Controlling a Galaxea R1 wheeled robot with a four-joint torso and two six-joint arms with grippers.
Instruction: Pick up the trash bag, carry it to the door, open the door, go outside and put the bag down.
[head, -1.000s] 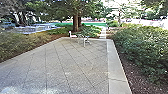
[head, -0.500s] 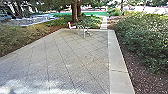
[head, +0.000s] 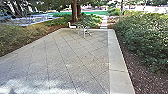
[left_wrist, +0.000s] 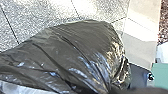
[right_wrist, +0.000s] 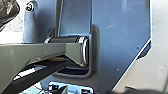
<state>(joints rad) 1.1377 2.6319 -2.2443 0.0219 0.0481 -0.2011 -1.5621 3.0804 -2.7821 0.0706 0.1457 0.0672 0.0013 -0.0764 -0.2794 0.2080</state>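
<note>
The trash bag, black, shiny and full, spreads across much of the left wrist view, above the paving. Its folds gather towards my left gripper, which is shut on it. A dark edge of the bag also shows in the right wrist view, beyond the robot's own base plate and jointed bar. Along the border of that view is a dark, blurred part of my right gripper; whether it is open or shut I cannot tell. No door is in sight from the head.
Paved ground stretches ahead, bordered on the right by a pale concrete strip. Bushes and mulch lie beyond it. Low plants line the left side. A small table and white chair stand near a tree.
The head camera has tilted downward, so the whole outdoor scene sits higher in its view. Over the last half second that view has hardly changed.
</note>
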